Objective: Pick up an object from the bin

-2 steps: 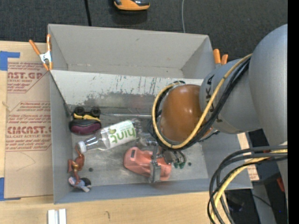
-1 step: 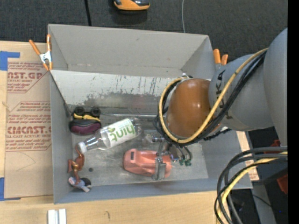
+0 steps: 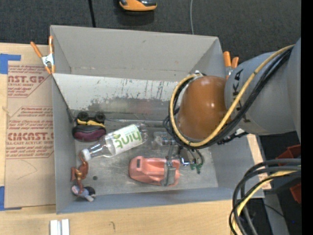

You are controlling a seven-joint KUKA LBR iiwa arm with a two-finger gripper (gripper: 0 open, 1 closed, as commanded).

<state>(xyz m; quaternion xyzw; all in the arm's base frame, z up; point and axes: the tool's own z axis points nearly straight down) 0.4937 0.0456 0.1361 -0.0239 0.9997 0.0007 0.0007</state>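
Broadly, grey metal bin (image 3: 132, 53) across the middle of the frame, with the arm (image 3: 274, 97) and its orange wrist cover (image 3: 203, 106) coming in from the right. Lower centre, just below that cover: gripper (image 3: 172, 173) down at the right end of a salmon-pink toy car (image 3: 146, 169) lying lengthwise on the bin floor. Touching or just above, cannot tell; nor how far the gripper stands open, nor whether anything is held. Probably light, hollow moulded plastic: stiff enough to take a squeeze, but smooth and rounded, so likely to slip from a pinch on the curved top. Best taken across the narrow body, flat side to flat side. Just upper left of the car, a clear "hint" bottle (image 3: 120, 141), lying tilted, apart from the gripper. Further left, a maroon toy (image 3: 89, 130) by the wall. Lower left corner, a small figurine (image 3: 80, 180).
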